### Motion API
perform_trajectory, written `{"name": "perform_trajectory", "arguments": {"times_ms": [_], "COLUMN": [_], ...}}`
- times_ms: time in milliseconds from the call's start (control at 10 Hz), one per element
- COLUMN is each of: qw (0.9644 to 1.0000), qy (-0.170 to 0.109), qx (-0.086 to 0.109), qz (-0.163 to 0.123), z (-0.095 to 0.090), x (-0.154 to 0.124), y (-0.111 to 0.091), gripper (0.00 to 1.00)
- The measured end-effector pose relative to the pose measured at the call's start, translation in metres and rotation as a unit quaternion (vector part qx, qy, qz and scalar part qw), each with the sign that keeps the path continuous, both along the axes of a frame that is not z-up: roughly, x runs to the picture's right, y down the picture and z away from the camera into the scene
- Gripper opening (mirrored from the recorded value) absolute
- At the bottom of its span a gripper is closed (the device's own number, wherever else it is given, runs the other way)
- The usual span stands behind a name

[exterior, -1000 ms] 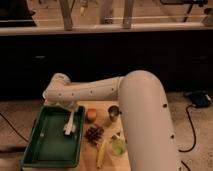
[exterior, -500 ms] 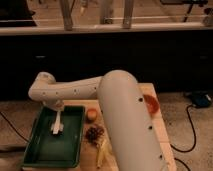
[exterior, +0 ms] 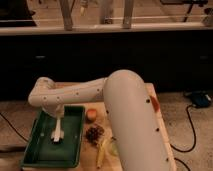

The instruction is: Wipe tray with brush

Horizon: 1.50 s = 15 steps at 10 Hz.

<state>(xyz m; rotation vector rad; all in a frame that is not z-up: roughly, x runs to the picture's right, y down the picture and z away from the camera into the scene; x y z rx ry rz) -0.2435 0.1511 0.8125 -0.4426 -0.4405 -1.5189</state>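
Note:
The dark-green tray [exterior: 35, 150] lies on the left end of the wooden table. My white arm reaches left from the big shoulder on the right and bends down over the tray. The gripper [exterior: 59, 120] hangs over the tray's middle, shut on the slim white brush [exterior: 57, 132]. The brush points down and its wider head rests on the tray floor, slightly left of centre.
Right of the tray lie a round orange fruit [exterior: 91, 115], a dark grape cluster [exterior: 94, 134], a yellowish banana [exterior: 101, 152] and a pale green item [exterior: 114, 147]. A red bowl [exterior: 155, 103] peeks out behind my arm. A cable [exterior: 190, 137] runs on the floor at right.
The arm swung left over the tray with the brush. The brush head then slid a little toward the tray's near side.

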Motion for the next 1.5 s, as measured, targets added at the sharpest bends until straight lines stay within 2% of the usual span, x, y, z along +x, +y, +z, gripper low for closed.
{"name": "perform_trajectory", "arguments": {"times_ms": [300, 600, 700, 1000, 1100, 1400, 1500], "qw": [0.9988, 0.9973, 0.997, 0.9981, 0.9989, 0.9996, 0.9996], "qy": [0.044, 0.06, 0.06, 0.043, 0.029, -0.005, -0.012], "qx": [0.008, 0.025, 0.029, 0.033, 0.033, 0.028, 0.024], "qz": [0.02, 0.036, 0.039, 0.027, 0.016, -0.008, -0.012], "z": [0.007, 0.018, 0.022, 0.03, 0.031, 0.021, 0.018], "x": [0.057, 0.072, 0.066, 0.022, -0.007, -0.051, -0.057], "y": [-0.012, -0.033, -0.039, -0.047, -0.047, -0.033, -0.026], "gripper": [0.04, 0.04, 0.04, 0.04, 0.04, 0.04, 0.04]}}
